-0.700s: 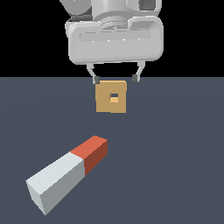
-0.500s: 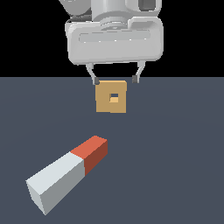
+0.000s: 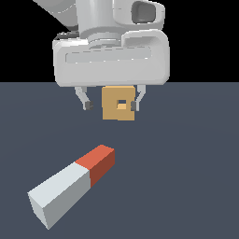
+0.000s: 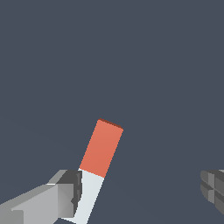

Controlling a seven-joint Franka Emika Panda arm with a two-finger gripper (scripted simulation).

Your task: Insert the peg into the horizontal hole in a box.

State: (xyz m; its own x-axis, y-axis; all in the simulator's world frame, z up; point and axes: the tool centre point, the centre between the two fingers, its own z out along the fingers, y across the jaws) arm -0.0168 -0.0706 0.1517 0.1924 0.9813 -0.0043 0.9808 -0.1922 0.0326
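The peg lies flat on the dark floor, pale grey-white with a red end that points toward the box. The tan box stands upright farther back, and its small square hole faces the camera. My gripper hangs open and empty above the floor, its right finger showing in front of the box's face. In the wrist view the peg lies below, close to one fingertip of the open gripper. The box is out of the wrist view.
Only the plain dark grey floor surrounds the peg and box. The white hand body covers the box's top edge in the exterior view.
The gripper has come down and nearer the camera, shifting toward the exterior view's left; its right fingertip now overlaps the box's face. Peg and box have not moved.
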